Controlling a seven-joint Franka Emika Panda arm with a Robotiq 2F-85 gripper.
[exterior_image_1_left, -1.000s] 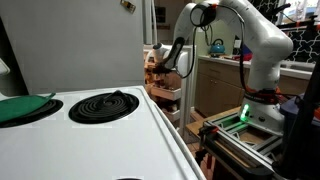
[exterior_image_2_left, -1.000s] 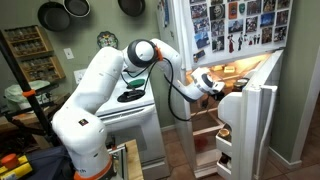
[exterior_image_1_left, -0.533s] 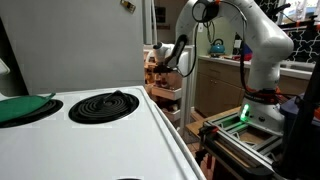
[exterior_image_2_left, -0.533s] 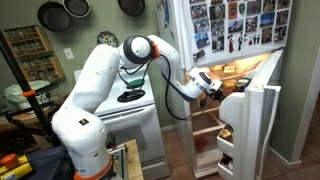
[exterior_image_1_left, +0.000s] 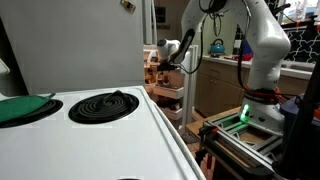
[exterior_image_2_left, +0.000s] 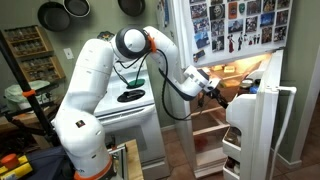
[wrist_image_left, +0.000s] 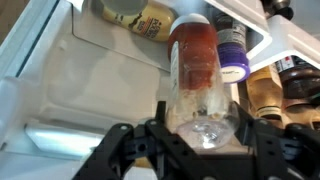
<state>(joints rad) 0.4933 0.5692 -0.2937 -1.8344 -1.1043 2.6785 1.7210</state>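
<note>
In the wrist view my gripper (wrist_image_left: 200, 128) is shut on the base of a clear plastic bottle (wrist_image_left: 195, 55) with reddish contents and a white cap. The bottle points into the open fridge, its cap near a jar with a yellow label (wrist_image_left: 143, 16) and a purple-topped bottle (wrist_image_left: 233, 55). In both exterior views the gripper (exterior_image_1_left: 168, 50) (exterior_image_2_left: 214, 88) is at the open fridge, in front of its shelves. The bottle itself is too small to make out there.
The fridge door (exterior_image_2_left: 262, 122) stands open beside the arm, with items in its racks. Brown jars (wrist_image_left: 272, 92) stand at the right of the shelf. A white stove (exterior_image_1_left: 100, 105) with a coil burner and a green lid (exterior_image_1_left: 25, 106) is beside the fridge.
The arm has raised its elbow and the gripper has shifted a little up and across at the fridge shelves. The fridge door has swung further open.
</note>
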